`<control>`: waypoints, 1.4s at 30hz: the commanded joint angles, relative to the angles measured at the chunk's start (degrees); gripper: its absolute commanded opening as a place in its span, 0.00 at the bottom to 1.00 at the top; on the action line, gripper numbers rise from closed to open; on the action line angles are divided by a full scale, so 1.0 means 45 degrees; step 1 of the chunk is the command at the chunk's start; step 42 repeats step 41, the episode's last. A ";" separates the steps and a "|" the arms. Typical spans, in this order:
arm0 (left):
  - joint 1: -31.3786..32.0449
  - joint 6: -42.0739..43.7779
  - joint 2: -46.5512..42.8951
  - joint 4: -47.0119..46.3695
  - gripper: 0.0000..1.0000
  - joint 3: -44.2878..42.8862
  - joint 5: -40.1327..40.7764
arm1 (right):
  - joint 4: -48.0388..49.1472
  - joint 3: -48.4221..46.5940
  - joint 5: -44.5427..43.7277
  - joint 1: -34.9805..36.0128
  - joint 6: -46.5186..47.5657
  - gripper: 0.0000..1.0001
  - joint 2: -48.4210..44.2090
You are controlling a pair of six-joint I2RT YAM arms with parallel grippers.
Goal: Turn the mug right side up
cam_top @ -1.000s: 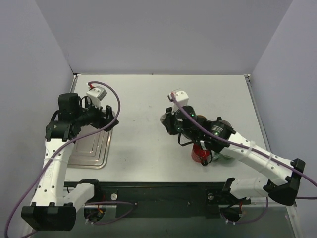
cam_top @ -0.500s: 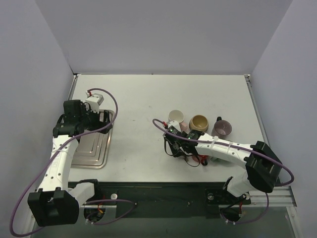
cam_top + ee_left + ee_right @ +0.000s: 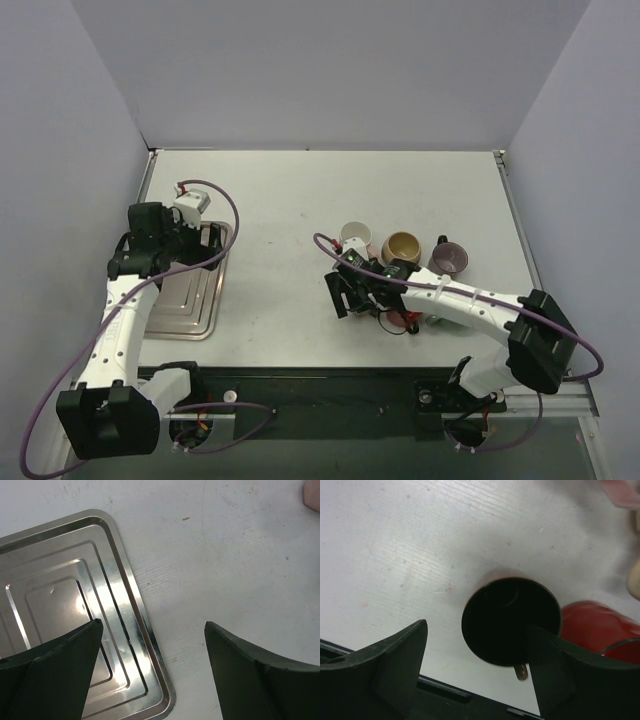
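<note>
Overhead, the light is soft and even, and the table point(image 3: 280, 200) carries only faint shadows under my arms. At my left wrist the steel tray point(image 3: 60, 595) throws white glare, and my left fingers point(image 3: 50, 675) sit dark and unfocused. My right wrist view is smeared; the red mug point(image 3: 600, 627) has no sharp edge.

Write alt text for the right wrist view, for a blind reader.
A dark round cup, its opening apparently facing the camera, sits on the white table between the two dark fingers of the open right claw. A red mug lies just right of it, partly cut off.
</note>
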State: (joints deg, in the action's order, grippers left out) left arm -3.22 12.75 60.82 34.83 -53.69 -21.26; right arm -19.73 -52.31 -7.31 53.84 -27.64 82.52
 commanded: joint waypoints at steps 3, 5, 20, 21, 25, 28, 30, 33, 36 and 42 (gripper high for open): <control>-0.0084 0.0388 -0.0429 -0.0631 0.95 -0.0119 -0.0237 | -0.2821 -0.1984 -0.1205 0.0124 0.0672 0.80 -0.2476; -0.0104 0.0427 -0.0448 -0.0747 0.95 -0.0119 -0.0159 | -0.3310 -0.2455 -0.1460 0.0066 0.1004 0.93 -0.3160; -0.0104 -0.3906 -0.0586 -0.9105 0.96 0.4098 0.2594 | 0.0805 0.1484 -0.4019 -0.9911 0.1572 0.93 -0.8201; -0.0104 -0.4005 -0.0334 -0.9358 0.96 0.4293 0.2865 | 0.1215 0.2049 -0.4020 -1.0495 0.1339 0.93 -0.8356; -0.0124 -0.4299 0.0137 -1.0217 0.96 0.4956 0.3491 | 0.2466 0.3652 -0.4020 -1.1261 0.1044 0.94 -0.8941; -0.0123 -0.4124 0.0216 -1.0688 0.96 0.5349 0.3570 | 0.3132 0.4456 -0.4234 -1.1360 0.1337 0.94 -0.9431; -0.0123 -0.4123 0.0119 -1.0825 0.96 0.5525 0.3843 | 0.3328 0.4867 -0.4410 -1.1360 0.1474 0.94 -0.9763; -0.0123 -0.4006 0.0060 -1.1020 0.97 0.5622 0.4078 | 0.3543 0.5238 -0.4353 -1.1360 0.1552 0.94 -1.0095; -0.0123 -0.3986 0.0117 -1.0924 0.96 0.5643 0.4040 | 0.3602 0.5298 -0.4157 -1.1379 0.1591 0.94 -1.0135; -0.0123 -0.3929 0.0099 -1.0631 0.97 0.5603 0.3846 | 0.3602 0.5278 -0.4039 -1.1379 0.1630 0.93 -1.0057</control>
